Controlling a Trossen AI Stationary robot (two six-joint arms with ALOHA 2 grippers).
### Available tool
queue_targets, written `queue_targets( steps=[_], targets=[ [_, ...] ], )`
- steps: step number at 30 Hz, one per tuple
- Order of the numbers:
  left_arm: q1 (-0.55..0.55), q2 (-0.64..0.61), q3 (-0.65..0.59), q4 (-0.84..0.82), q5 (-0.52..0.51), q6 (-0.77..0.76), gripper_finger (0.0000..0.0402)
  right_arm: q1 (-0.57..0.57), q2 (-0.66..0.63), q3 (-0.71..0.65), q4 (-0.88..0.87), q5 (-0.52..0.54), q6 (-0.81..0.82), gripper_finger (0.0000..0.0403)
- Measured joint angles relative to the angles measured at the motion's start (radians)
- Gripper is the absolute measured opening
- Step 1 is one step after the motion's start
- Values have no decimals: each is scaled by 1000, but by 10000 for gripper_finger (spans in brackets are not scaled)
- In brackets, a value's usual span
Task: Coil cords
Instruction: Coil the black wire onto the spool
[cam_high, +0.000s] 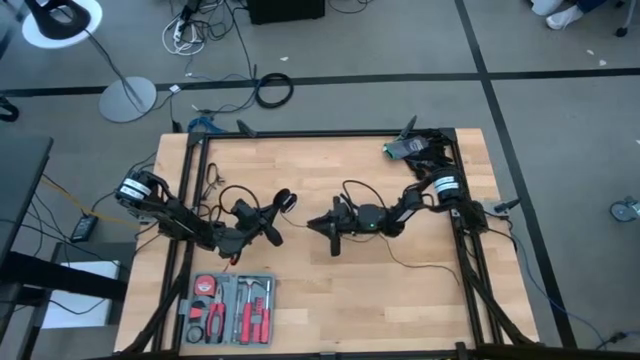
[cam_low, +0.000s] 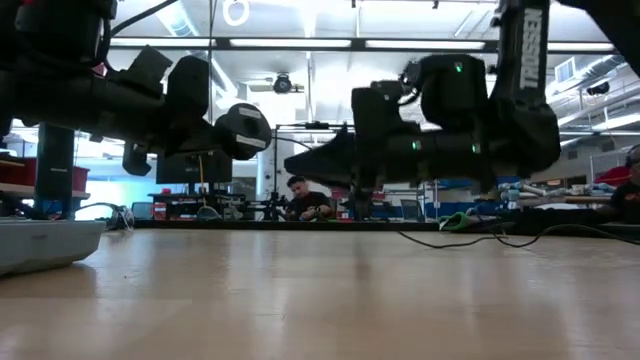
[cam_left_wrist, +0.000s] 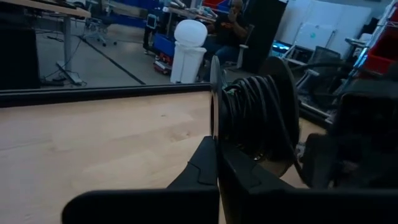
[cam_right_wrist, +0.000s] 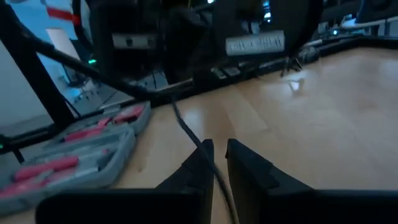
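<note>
1. We are working over the pale wooden surface (cam_high: 400, 300), with both dark arms meeting near its middle and lifted clear of it, as the low view shows.
2. Our left gripper (cam_left_wrist: 214, 163) is clenching its fingers on the edge of the small round black puck (cam_left_wrist: 249, 118), which is carrying several turns of the long thin black cord (cam_right_wrist: 186, 127) bunched against it.
3. Our right gripper (cam_right_wrist: 214, 162) is sitting just right of the puck, its fingers almost closed with the cord running through the narrow gap between them. It looks like a loose guiding pinch, though we cannot tell for sure that the pads are touching the cord.
4. The free length of cord is trailing from that gripper toward the near right of the surface in slack curves.
5. To coil well, we judge the right fingers should let the cord slide under light tension while the left holds the puck steady, so each turn lies beside the last.
6. The grey tool case with red-handled tools (cam_high: 228, 308) is lying near left, well apart from the trailing cord.
</note>
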Motion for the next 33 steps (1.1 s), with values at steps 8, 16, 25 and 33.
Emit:
queue_targets(
  steps=[8, 16, 25, 33],
  targets=[
    [0, 0, 0, 1, 46, 1, 0, -9, -7, -9, 7, -10, -56, 59],
    [0, 0, 0, -8, 52, 2, 0, -48, -91, -24, -243, -14, -52, 128],
    [0, 0, 0, -20, 53, 2, 0, -56, -203, -31, -355, -85, -88, 184],
    [0, 0, 0, -25, 53, 2, 0, -62, -292, -31, -515, -85, -88, 171]
  ],
)
